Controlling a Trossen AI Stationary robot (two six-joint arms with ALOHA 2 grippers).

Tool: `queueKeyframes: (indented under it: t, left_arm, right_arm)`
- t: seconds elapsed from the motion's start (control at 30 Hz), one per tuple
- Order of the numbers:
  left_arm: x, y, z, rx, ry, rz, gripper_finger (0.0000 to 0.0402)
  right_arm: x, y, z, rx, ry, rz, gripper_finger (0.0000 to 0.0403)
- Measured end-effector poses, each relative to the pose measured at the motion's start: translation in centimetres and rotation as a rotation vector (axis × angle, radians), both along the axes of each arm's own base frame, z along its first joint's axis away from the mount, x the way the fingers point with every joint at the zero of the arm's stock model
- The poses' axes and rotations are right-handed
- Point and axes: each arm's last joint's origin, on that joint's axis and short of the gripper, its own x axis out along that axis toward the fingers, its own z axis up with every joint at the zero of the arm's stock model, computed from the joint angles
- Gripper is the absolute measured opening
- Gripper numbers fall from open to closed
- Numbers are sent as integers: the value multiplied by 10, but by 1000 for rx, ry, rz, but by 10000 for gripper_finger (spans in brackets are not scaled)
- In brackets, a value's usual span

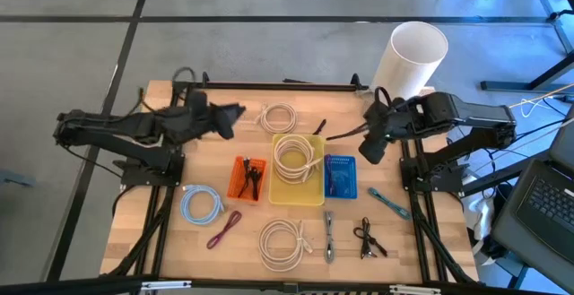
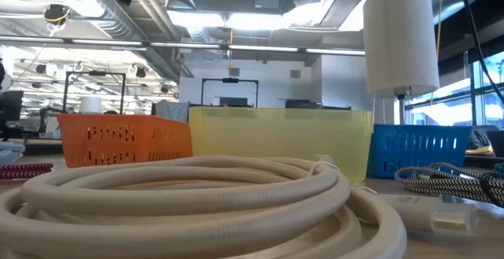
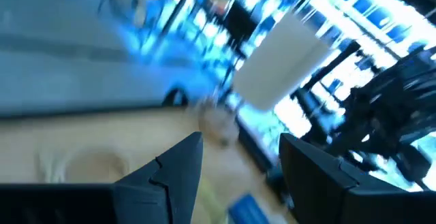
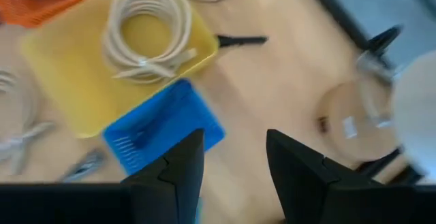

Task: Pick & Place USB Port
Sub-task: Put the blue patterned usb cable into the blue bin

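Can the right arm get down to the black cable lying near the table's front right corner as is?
Probably yes. The right tool hangs open above the blue basket, and only bare table lies around the black cable. The teal cable lies beside that path, not across it.

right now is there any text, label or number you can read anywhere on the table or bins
None can be read.
Orange bin: no print shows.
Yellow bin: no print shows.
Blue bin: no print shows.
White roll: blank.
Small tag on the round wooden disc: too blurred to read.
Room signs behind the table in the low view: too small to read.
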Motion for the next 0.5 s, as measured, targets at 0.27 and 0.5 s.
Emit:
queueKeyframes:
  t: [0.27, 0.5]
  left_arm:
    - [-7, 14, 26, 275, -37, 70, 189]
    - [-10, 27, 33, 362, -36, 141, 189]
  right_arm:
    - [-19, 28, -20, 168, 10, -96, 161]
    - [-33, 52, -64, 227, 170, -138, 161]
